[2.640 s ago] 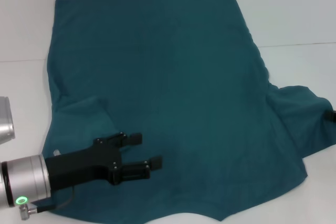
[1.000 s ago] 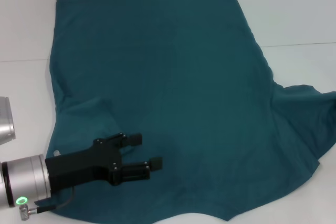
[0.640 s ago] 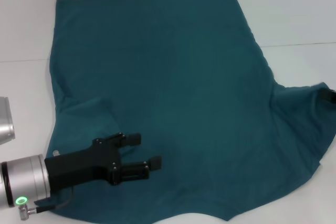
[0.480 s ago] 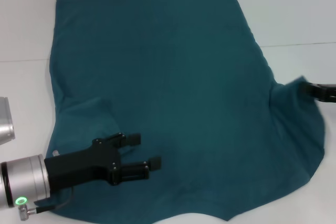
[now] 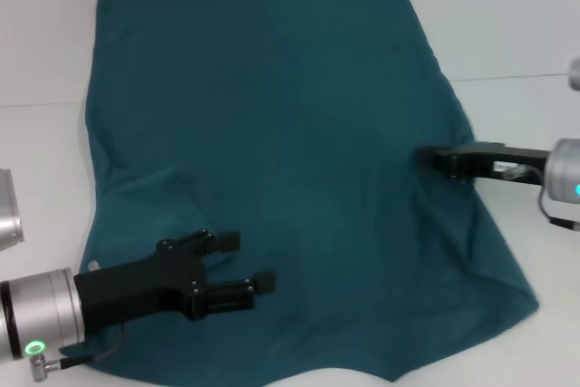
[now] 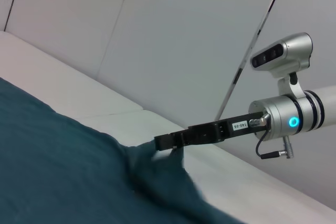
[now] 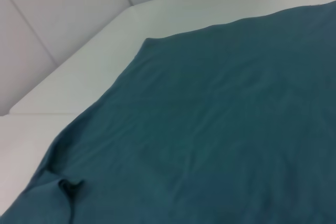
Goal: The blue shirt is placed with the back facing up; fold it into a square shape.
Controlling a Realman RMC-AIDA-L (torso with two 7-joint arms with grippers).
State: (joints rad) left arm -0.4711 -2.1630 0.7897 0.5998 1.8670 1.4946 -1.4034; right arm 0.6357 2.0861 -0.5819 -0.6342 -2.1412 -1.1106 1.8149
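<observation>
The blue shirt (image 5: 272, 124) lies spread over the white table and fills most of the head view. My right gripper (image 5: 433, 159) reaches in from the right and is shut on the shirt's right sleeve, holding it lifted over the edge of the shirt's body. In the left wrist view the right gripper (image 6: 169, 141) pinches a raised peak of the shirt (image 6: 58, 166). My left gripper (image 5: 251, 260) hovers open over the shirt's near left part with nothing between its fingers. The right wrist view shows flat shirt fabric (image 7: 220, 124) with a folded sleeve at its edge.
The white table (image 5: 507, 24) shows bare surface to the right, far side and left of the shirt. A seam line (image 5: 526, 76) crosses the table on the right. A silver cylinder of the left arm (image 5: 7, 208) sits at the left edge.
The right gripper has come in from the right edge, dragging the right sleeve leftwards and up over the shirt's side. The left arm has stayed where it was.
</observation>
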